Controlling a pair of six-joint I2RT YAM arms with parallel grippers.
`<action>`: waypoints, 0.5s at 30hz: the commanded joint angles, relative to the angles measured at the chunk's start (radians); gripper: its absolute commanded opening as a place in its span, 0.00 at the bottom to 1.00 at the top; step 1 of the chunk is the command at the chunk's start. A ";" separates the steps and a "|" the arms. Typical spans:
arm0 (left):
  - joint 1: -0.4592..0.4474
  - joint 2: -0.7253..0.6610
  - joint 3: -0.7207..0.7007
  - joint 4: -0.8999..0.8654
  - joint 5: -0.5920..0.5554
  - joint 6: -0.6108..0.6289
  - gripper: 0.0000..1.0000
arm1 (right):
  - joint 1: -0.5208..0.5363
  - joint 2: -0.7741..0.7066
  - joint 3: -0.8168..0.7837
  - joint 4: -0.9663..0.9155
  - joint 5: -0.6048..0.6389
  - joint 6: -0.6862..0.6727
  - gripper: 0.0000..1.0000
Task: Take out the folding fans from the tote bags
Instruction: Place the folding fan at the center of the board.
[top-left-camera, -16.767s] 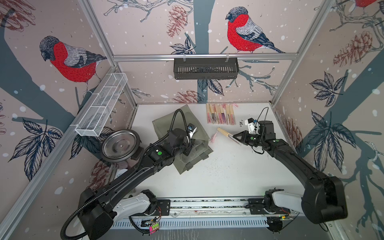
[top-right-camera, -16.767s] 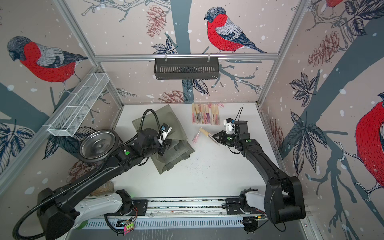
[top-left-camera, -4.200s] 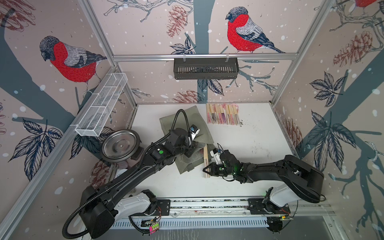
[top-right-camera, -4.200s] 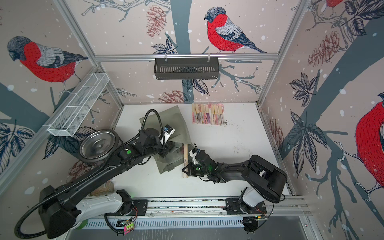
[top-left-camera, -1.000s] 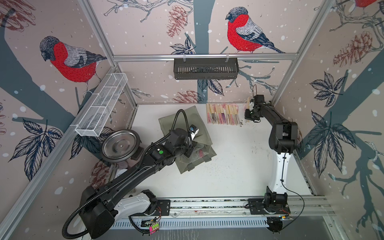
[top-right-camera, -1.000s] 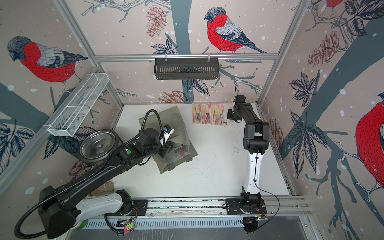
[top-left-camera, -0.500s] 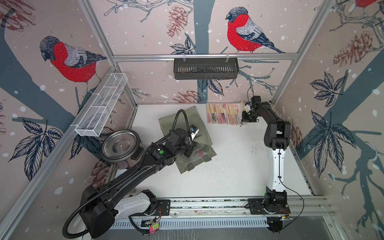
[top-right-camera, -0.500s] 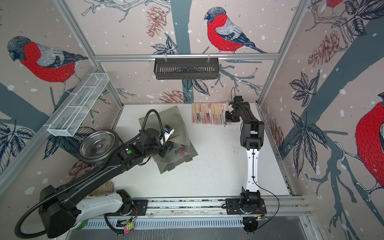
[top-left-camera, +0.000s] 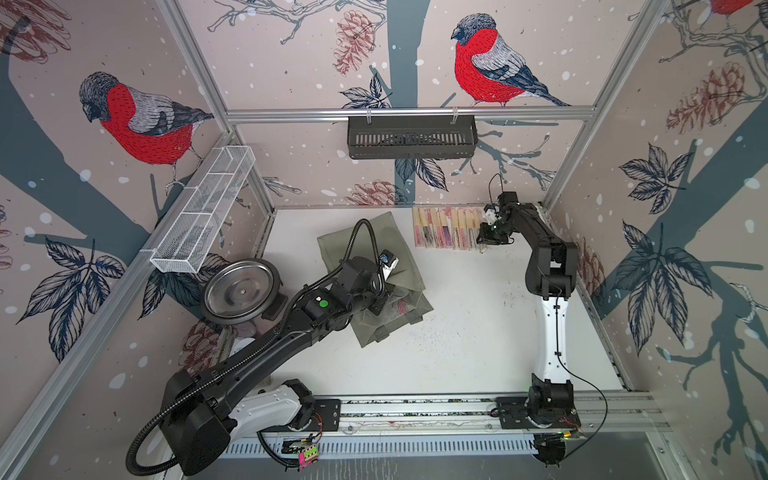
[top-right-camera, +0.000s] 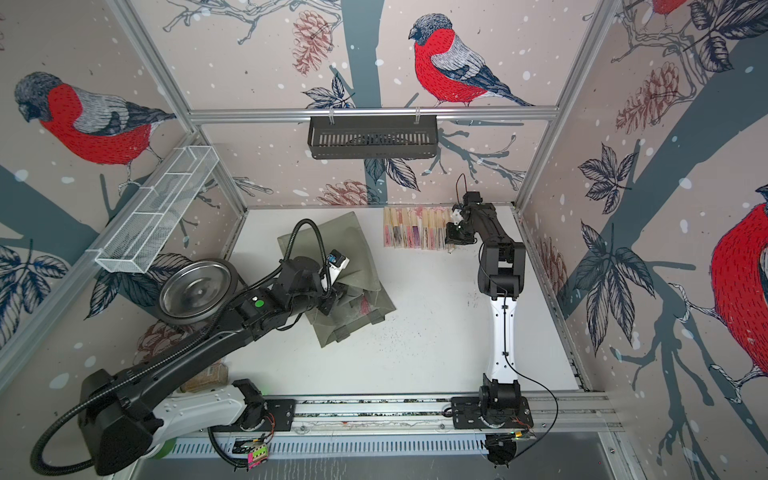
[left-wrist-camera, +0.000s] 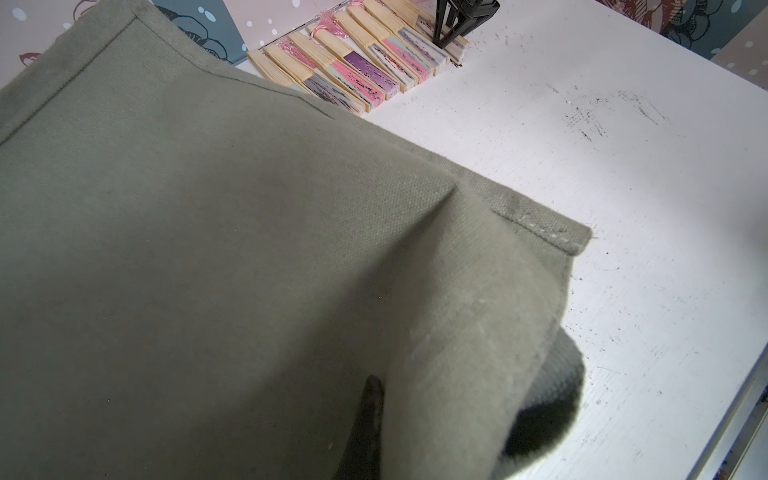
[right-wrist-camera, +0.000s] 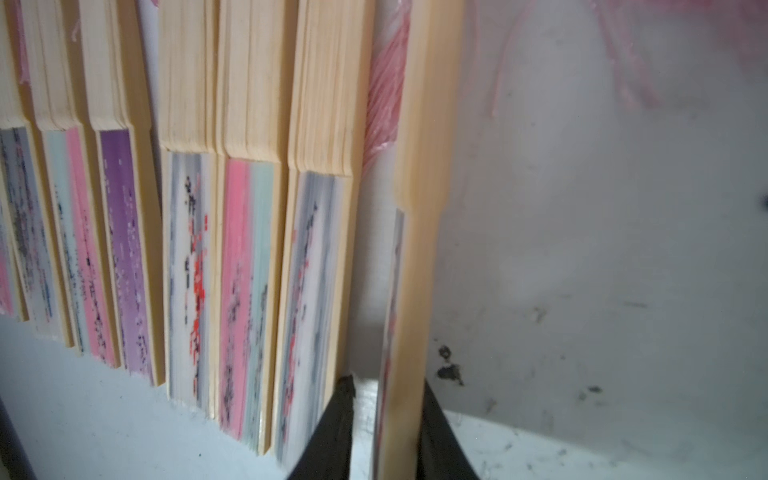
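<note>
Upper right, right gripper is straddling end fan, fingers narrowly parted (tidy row); left gripper is clamping tote bag open.

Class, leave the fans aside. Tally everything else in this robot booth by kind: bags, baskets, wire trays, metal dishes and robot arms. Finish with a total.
Tote bag: 1
Black slotted basket: 1
White wire-mesh tray: 1
Round metal dish: 1
Robot arms, left arm and right arm: 2
Total: 6

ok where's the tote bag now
In both top views the tote bag lies left of centre on the table, under the left tool; the folding fans sit just right of it.
</note>
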 joint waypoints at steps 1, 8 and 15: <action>0.000 -0.003 0.000 0.011 -0.021 0.002 0.00 | -0.006 -0.001 0.011 -0.031 0.032 0.008 0.29; 0.000 -0.005 0.000 0.013 -0.021 0.003 0.00 | -0.024 -0.034 0.008 -0.009 0.047 0.048 0.32; 0.000 -0.005 0.000 0.012 -0.021 0.003 0.00 | -0.031 -0.048 -0.010 0.020 -0.010 0.061 0.44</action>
